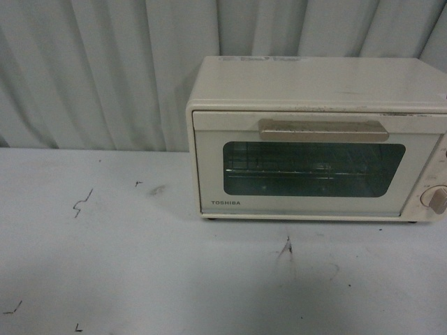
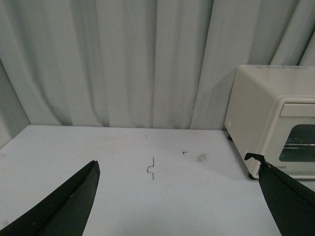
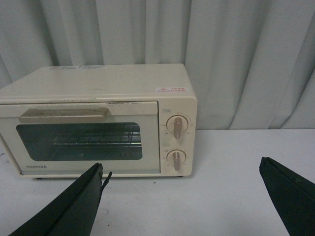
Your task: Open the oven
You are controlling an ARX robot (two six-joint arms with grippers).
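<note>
Left gripper and right gripper, jaws wide apart and empty, hang clear of the shut oven near the middle of the table; pulling the bar handle could drag the probably light, unbraced oven nearward instead of opening it.

A staged test corner, more a lab than a home kitchen.
A pale grey curtain hangs in folds behind a plain white tabletop and closes the view like a backdrop. The tabletop has small black pen marks and scuffs, and a cream-white toaster oven stands on it close to the curtain.
</note>
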